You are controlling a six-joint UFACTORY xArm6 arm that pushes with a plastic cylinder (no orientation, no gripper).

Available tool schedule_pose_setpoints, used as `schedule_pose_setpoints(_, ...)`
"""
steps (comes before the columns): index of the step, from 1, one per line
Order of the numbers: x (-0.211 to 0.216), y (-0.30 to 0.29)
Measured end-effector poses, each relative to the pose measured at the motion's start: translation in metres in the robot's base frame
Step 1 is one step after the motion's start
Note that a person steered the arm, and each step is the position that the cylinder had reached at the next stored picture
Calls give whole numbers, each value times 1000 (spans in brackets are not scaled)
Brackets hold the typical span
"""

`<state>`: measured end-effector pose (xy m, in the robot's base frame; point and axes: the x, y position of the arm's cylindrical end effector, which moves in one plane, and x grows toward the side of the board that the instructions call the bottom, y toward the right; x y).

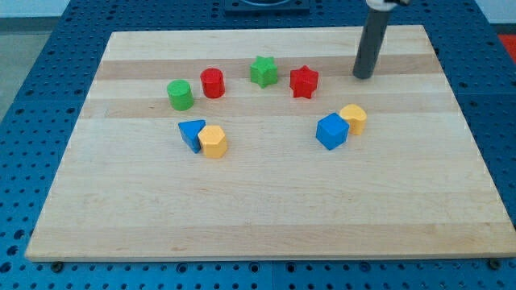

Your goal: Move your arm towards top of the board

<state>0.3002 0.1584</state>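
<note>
My tip (364,76), a bare rod with no end effector to open or close, rests near the desk's (258,217) top right, right of the red star (304,81), touching no block.

Red star (304,81): nearest to the tool (364,77), to its left in the view.
Green star (263,71): farther left, apart from the red star.
Red cylinder (212,83): well left of the tool.
Green cylinder (180,94): farthest left, near the red cylinder.
Right yellow block (353,118): below the tool, touching the blue cube.
Blue cube (331,131): below the tool, slightly left.
Blue triangle (191,133): far toward the lower left.
Left yellow block (214,141): touching the blue triangle's right side.
</note>
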Motion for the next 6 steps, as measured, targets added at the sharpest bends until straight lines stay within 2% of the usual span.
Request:
schedule_pose_setpoints(2,-10,85)
schedule_pose_setpoints(3,-12,9)
schedule_pose_setpoints(5,-72,3)
schedule_pose_setpoints(6,-25,0)
